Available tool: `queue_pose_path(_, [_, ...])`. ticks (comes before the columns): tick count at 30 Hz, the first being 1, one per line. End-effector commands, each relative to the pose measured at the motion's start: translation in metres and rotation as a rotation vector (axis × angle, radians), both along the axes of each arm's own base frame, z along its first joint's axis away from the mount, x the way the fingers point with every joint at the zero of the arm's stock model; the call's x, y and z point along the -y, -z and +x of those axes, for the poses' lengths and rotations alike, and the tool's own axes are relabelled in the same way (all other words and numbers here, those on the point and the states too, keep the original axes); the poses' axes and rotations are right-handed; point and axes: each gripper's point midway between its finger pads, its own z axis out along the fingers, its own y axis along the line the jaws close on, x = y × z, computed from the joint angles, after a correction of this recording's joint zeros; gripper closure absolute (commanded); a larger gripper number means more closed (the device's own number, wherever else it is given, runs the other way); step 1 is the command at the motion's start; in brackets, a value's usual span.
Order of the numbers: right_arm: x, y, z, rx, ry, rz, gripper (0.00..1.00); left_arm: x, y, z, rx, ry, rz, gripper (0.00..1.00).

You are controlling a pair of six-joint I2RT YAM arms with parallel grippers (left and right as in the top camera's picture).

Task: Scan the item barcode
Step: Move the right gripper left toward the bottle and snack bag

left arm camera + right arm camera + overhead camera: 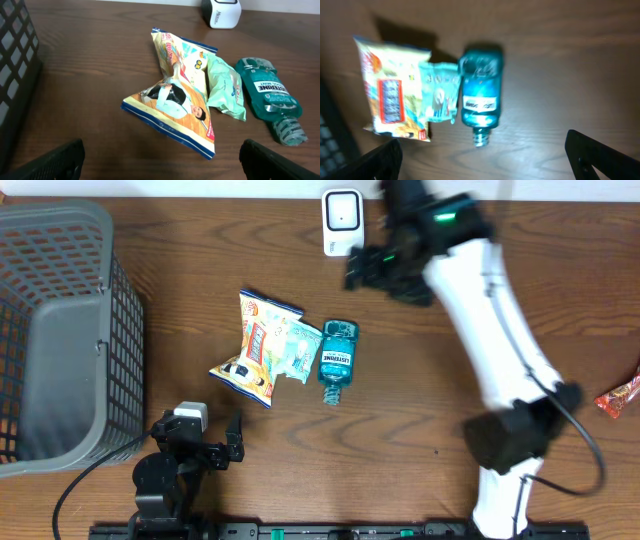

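Left hand (162, 161) spread, snack bag (175, 102) ahead, untouched

Dark brown wood-grain desk (420, 420) fills nearly all of every view, planks running left-right. Pale strip (200, 188) behind its far edge, wall or floor, can't tell which. Grey mesh basket (128, 350) stands on the left end of the desk. Black rail (330, 531) along the near edge. Even overhead light, soft shadows, faint sheen on the wood in the left wrist view. Right wrist view blurred.
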Motion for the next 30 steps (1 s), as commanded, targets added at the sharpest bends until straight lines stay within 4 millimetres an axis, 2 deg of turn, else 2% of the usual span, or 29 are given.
queue_pose_path(1, [-0.04, 0.064, -0.018, -0.147, 0.043, -0.089, 0.01, 0.001, 0.01, -0.002, -0.031, 0.001, -0.011, 0.01])
queue_pose_path(3, [-0.059, 0.095, -0.028, -0.204, 0.027, -0.125, 0.01, 0.001, 0.01, -0.002, -0.031, 0.001, -0.011, 0.01])
queue_pose_path(5, [-0.07, 0.115, -0.036, -0.234, 0.002, -0.158, 0.01, 0.001, 0.01, -0.002, -0.031, 0.001, -0.011, 0.02])
queue_pose_path(8, [-0.072, 0.135, -0.042, -0.236, -0.017, -0.244, 0.01, 0.001, 0.01, -0.002, -0.032, 0.001, -0.011, 0.01])
queue_pose_path(13, [-0.051, 0.14, -0.044, -0.223, 0.026, -0.378, 0.01, 0.001, 0.01, -0.002, -0.032, 0.001, -0.011, 0.01])
queue_pose_path(18, [-0.046, 0.144, -0.049, -0.243, 0.023, -0.405, 0.01, 0.001, 0.01, -0.002, -0.031, 0.001, -0.011, 0.01])
queue_pose_path(23, [-0.042, 0.169, -0.058, -0.273, 0.014, -0.431, 0.01, 0.001, 0.01, -0.002, -0.032, 0.001, -0.011, 0.02])
queue_pose_path(27, [-0.047, 0.196, -0.061, -0.267, 0.006, -0.413, 0.01, 0.001, 0.01, -0.002, -0.032, 0.001, -0.011, 0.01])
queue_pose_path(30, [-0.047, 0.21, -0.068, -0.288, 0.002, -0.405, 0.02, 0.001, 0.01, -0.002, -0.032, 0.001, -0.011, 0.01])
